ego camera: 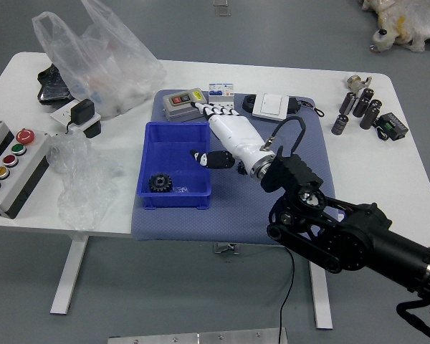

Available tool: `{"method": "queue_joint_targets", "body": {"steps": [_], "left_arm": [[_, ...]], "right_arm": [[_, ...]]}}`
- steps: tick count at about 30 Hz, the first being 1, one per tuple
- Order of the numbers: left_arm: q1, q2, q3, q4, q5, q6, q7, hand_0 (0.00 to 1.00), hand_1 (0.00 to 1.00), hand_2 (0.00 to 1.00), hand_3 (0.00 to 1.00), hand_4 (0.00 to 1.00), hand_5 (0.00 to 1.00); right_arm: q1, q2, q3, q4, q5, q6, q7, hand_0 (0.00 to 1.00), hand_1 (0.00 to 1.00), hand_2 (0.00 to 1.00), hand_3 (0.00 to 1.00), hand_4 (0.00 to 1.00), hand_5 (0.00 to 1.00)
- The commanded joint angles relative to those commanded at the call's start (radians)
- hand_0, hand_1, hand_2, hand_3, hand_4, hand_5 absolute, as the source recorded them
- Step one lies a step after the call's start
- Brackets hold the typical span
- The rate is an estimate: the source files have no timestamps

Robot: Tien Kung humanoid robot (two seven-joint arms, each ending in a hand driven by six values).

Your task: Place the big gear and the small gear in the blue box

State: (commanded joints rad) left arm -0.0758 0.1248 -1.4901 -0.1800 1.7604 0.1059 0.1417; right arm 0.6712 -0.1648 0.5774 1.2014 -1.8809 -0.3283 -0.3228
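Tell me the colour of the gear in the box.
The gear is black, best seen in the head view.

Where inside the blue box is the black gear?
In the head view, the gear lies toward the near-left corner of the blue box, left of the right robot hand.

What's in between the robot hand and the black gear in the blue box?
Nothing that I can see. The robot hand is open, its thumb over the right side of the blue box, and only bare box floor shows between it and the black gear.
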Motion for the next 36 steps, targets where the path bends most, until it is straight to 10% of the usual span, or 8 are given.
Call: {"method": "queue_joint_targets", "body": {"steps": [2, 3, 26, 27, 32, 33, 36], "left_arm": [[0.003, -0.001, -0.005, 0.0, 0.003, 0.001, 0.002, 0.69, 0.671, 0.592, 0.691, 0.657, 0.354], [0.004, -0.001, -0.007, 0.0, 0.005, 0.001, 0.003, 0.689, 0.671, 0.592, 0.691, 0.657, 0.351], [-0.005, 0.006, -0.005, 0.0, 0.006, 0.002, 0.0, 0.689, 0.671, 0.593, 0.69, 0.657, 0.352], [-0.005, 0.006, -0.005, 0.0, 0.006, 0.001, 0.0, 0.689, 0.671, 0.593, 0.691, 0.659, 0.352], [-0.008, 0.004, -0.003, 0.0, 0.005, 0.001, -0.002, 0.689, 0.671, 0.593, 0.691, 0.659, 0.352], [-0.008, 0.004, -0.002, 0.0, 0.004, 0.001, -0.002, 0.689, 0.671, 0.593, 0.69, 0.66, 0.355], [-0.008, 0.005, -0.001, 0.0, 0.004, 0.001, -0.002, 0.689, 0.671, 0.593, 0.69, 0.66, 0.355]], "right_arm": [[-0.025, -0.025, 0.041, 0.0, -0.005, 0.007, -0.035, 0.894, 0.96, 0.998, 0.998, 0.74, 0.242], [-0.034, -0.033, 0.049, -0.001, -0.008, 0.013, -0.05, 0.735, 0.853, 0.958, 0.998, 0.756, 0.26], [-0.021, 0.016, -0.069, -0.182, 0.016, 0.06, -0.121, 0.67, 0.801, 0.89, 0.998, 0.783, 0.254], [-0.019, 0.018, -0.075, -0.186, 0.019, 0.057, -0.12, 0.552, 0.63, 0.624, 0.703, 0.687, 0.206], [-0.009, 0.024, -0.103, -0.198, 0.033, 0.035, -0.111, 0.552, 0.63, 0.624, 0.703, 0.687, 0.206], [-0.007, 0.025, -0.108, -0.199, 0.035, 0.032, -0.11, 0.463, 0.557, 0.474, 0.52, 0.625, 0.082], [-0.003, 0.026, -0.119, -0.203, 0.039, 0.03, -0.11, 0.463, 0.557, 0.474, 0.52, 0.625, 0.082]]}}
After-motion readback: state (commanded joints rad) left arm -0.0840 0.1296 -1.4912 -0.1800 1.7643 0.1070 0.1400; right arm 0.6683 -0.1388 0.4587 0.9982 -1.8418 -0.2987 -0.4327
